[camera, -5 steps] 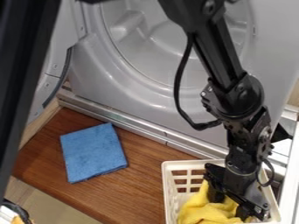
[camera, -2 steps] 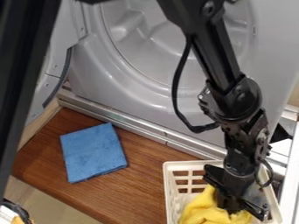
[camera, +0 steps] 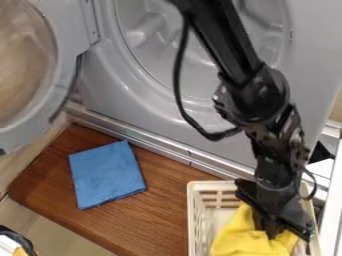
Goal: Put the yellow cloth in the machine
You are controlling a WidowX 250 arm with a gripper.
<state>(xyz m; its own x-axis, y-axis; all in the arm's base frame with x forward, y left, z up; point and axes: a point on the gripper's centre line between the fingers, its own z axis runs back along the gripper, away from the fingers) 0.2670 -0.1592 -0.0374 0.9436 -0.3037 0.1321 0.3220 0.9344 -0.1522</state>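
Clasping the yellow cloth, the pincer hangs inside the basket.

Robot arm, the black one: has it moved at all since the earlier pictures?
Yes. Judged against the machine's grey front, the robot arm has shifted up and to the left in the picture.

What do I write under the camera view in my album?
Gripper pinches the yellow cloth in the basket, by the open machine.
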